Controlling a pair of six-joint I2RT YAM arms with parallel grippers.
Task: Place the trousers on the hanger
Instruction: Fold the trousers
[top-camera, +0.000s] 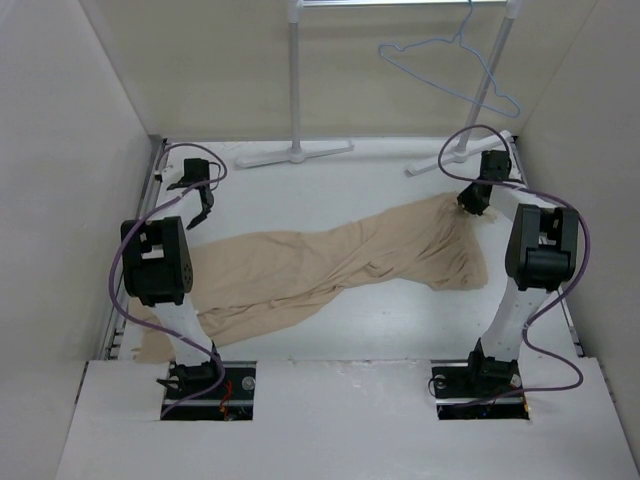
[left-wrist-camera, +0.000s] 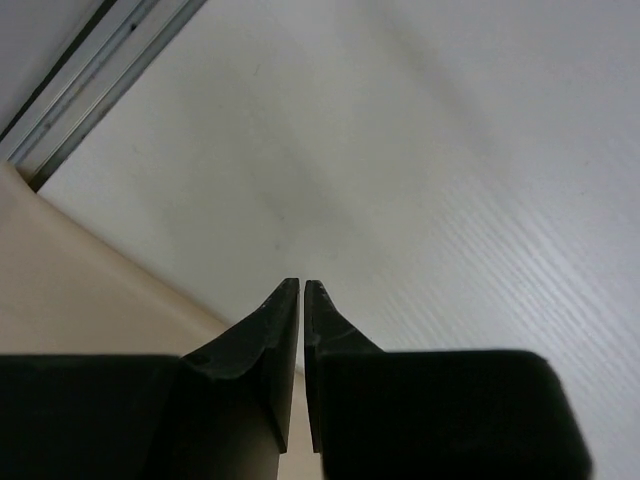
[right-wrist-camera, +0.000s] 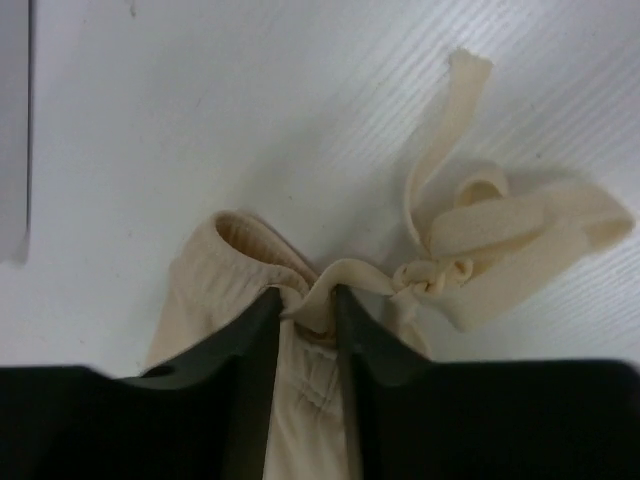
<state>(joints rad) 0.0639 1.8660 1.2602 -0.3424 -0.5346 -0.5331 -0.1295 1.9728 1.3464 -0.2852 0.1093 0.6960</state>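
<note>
Beige fabric trousers (top-camera: 340, 260) lie unhung, light-blue wire hanger (top-camera: 450, 82) bare. Right tool (right-wrist-camera: 305, 296) is closing on their waistband (right-wrist-camera: 245, 245); left tool (left-wrist-camera: 302, 286) closed, empty.

Free room and obstructions on the table (top-camera: 330, 190). The trousers (top-camera: 330, 260) lie diagonally from near left to far right and cover the middle. Bare surface lies open far of them, widest at centre left, and again at near right. Along the far edge the white rack (top-camera: 296, 80) stands in the way with two upright posts and flat feet (top-camera: 295, 152); the gap between the posts is open. The hanger (top-camera: 440, 65) hangs tilted beside the right post, above the table. The left wall (top-camera: 60, 150) and right wall (top-camera: 600, 120) close both flanks. The left arm (top-camera: 155, 260) and right arm (top-camera: 535, 250) rise at either side.
</note>
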